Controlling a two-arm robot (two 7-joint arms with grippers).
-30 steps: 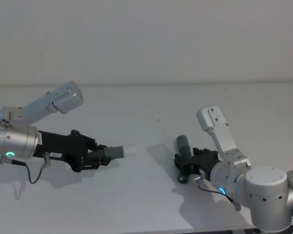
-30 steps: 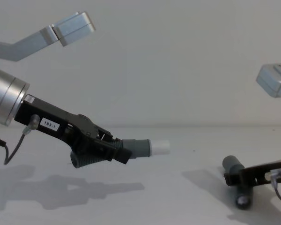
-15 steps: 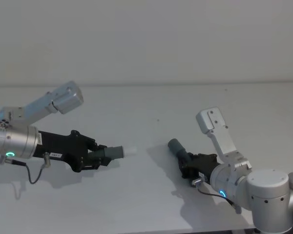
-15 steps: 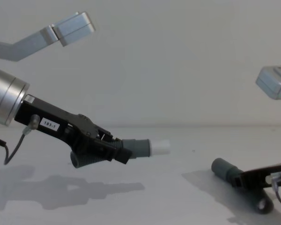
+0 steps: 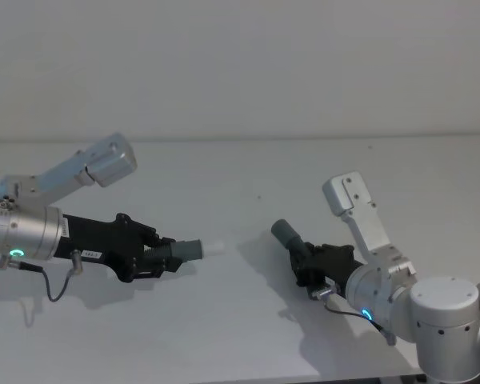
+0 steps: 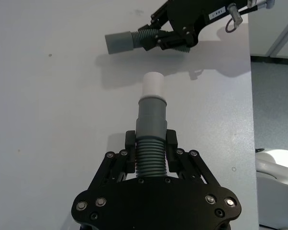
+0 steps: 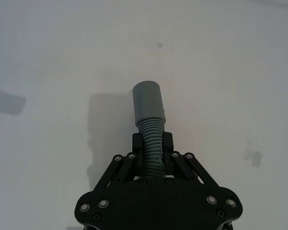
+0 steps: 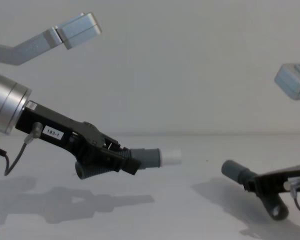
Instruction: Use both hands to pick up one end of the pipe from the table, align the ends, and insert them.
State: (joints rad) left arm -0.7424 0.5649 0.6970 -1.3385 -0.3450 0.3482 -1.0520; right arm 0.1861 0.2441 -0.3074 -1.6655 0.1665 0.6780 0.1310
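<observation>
Now, with our left gripper pinching the plug hose just behind its white tip, we should raise and level our right gripper, clamped on the cuff hose near but lower than that tip, until both axes line up.

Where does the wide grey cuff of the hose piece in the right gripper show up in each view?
Head view: grey cuff right of centre, across from the left gripper's white-tipped piece.
Left wrist view: beyond the white tip, jutting from the right gripper farther off.
Right wrist view: just past the fingers, capping the ribbed piece.
Chest view: lower right, tilted upward.
Shared landmark: the right gripper, shut on the ribs behind the cuff.
</observation>
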